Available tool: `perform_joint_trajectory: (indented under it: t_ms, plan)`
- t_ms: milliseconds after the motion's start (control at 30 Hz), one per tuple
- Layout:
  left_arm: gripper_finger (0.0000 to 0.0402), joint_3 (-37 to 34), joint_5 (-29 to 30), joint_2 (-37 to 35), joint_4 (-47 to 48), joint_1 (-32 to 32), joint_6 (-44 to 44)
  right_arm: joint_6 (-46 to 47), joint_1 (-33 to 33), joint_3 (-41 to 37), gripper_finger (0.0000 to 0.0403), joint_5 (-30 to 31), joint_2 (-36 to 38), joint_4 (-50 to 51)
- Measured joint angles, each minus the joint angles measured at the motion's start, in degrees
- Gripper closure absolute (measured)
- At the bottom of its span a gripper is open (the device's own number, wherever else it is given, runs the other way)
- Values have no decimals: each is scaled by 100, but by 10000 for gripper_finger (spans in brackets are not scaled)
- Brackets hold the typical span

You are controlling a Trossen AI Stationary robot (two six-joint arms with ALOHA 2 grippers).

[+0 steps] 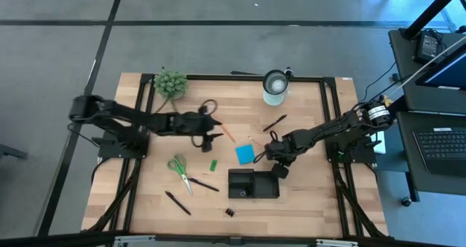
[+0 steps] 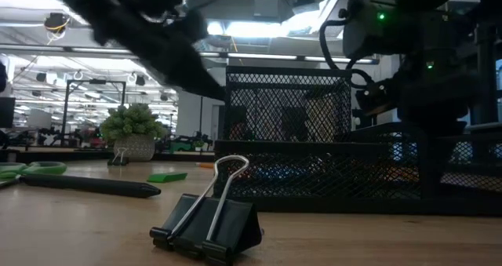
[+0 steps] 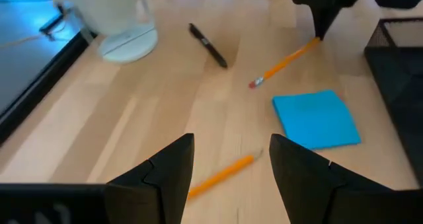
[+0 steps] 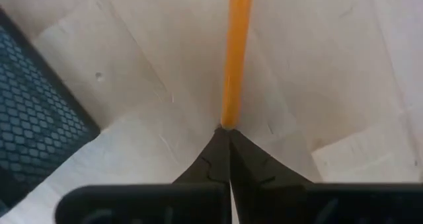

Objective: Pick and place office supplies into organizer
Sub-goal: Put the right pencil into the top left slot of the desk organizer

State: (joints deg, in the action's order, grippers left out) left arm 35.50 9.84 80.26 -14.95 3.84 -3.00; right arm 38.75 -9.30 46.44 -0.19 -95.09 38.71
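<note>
My right gripper (image 4: 229, 128) (image 1: 269, 151) is low over the table just past the organizer (image 1: 253, 183), a black mesh tray, and is shut on an orange pencil (image 4: 235, 52) (image 3: 284, 64). My left gripper (image 3: 231, 141) (image 1: 217, 135) is open above a second pencil (image 3: 221, 174), one finger on each side of it, not touching. The blue note pad (image 1: 245, 154) lies flat between the two grippers. Green scissors (image 1: 180, 170), the green block (image 1: 213, 165), black pens (image 1: 177, 202) (image 1: 275, 122) and a black clip (image 2: 208, 223) lie loose on the table. My right gripper pinches the pencil's end (image 4: 229, 118) at the very tips of its two shut fingers, coming straight down from above. The pencil runs out sideways from the fingers, across them. Its eraser end (image 3: 253, 84) rests on the table.
A white cup (image 1: 275, 87) and a fuzzy green plant ball (image 1: 170, 84) stand near the table's far edge. The organizer's mesh wall (image 4: 33, 118) is close beside my right gripper. Another pen (image 1: 204, 184) lies between the scissors and the organizer.
</note>
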Motion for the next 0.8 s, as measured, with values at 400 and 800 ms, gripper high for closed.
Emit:
perform_joint_trajectory:
  t_ms: [400, 800]
  plan:
    - [208, 2145, -564, 2106, 926, 156, -771, -30, 2, -2, 401, 55, 0, -50]
    - [208, 2947, -1135, 3030, 1258, 231, -1851, -47, 4, -4, 401, 77, 0, -93]
